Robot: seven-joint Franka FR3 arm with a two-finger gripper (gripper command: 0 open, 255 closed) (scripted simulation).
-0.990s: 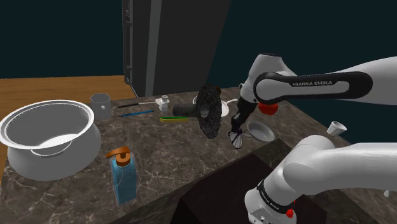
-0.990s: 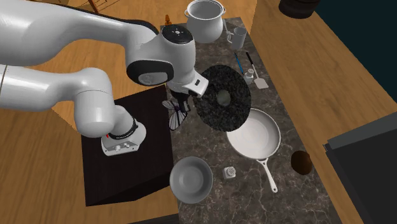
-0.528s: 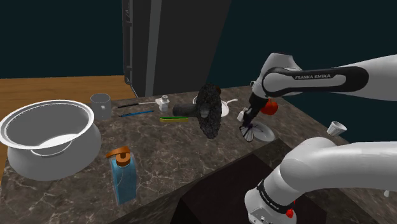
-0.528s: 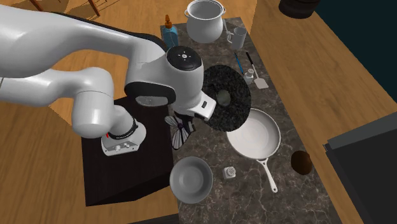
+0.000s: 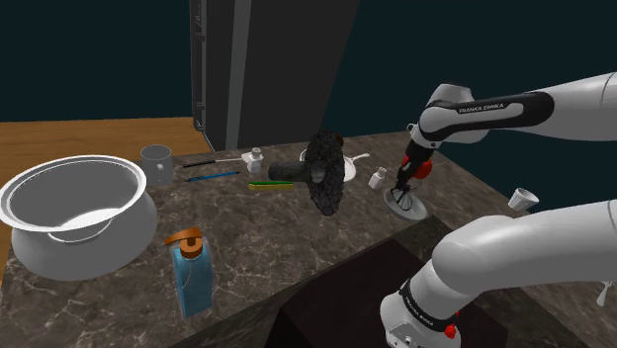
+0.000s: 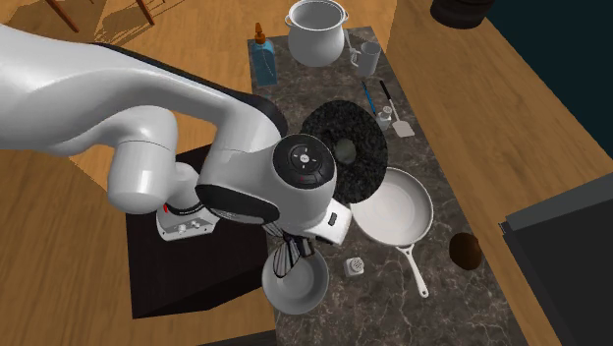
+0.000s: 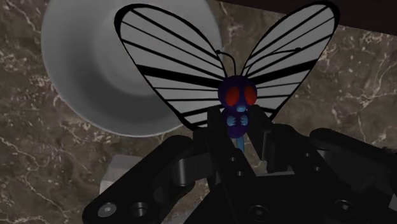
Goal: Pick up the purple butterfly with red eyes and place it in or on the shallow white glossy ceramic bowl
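Note:
A purple butterfly [image 7: 238,100] with red eyes and white, black-veined wings is clasped by its body between the black fingers of my gripper [image 7: 236,137]. The shallow white bowl [image 7: 95,70] lies just below and behind it on the dark marble counter. In the shoulder view the gripper [image 5: 403,190] hangs directly over the bowl [image 5: 420,211], the butterfly [image 5: 399,199] hanging low over its inside. In the second exterior view the hand covers part of the bowl [image 6: 312,291], and the butterfly [image 6: 288,259] shows under it.
A black ring-shaped disc [image 6: 344,149] stands on edge mid-counter, beside a white frying pan [image 6: 393,211]. A small shaker [image 6: 356,265] sits close to the bowl. A large pot [image 5: 74,213], blue soap bottle [image 5: 191,272] and grey mug [image 5: 156,163] occupy the far end.
The arm has swung toward the shoulder view's right with the butterfly in its grip, from beside the black disc to directly above the bowl.

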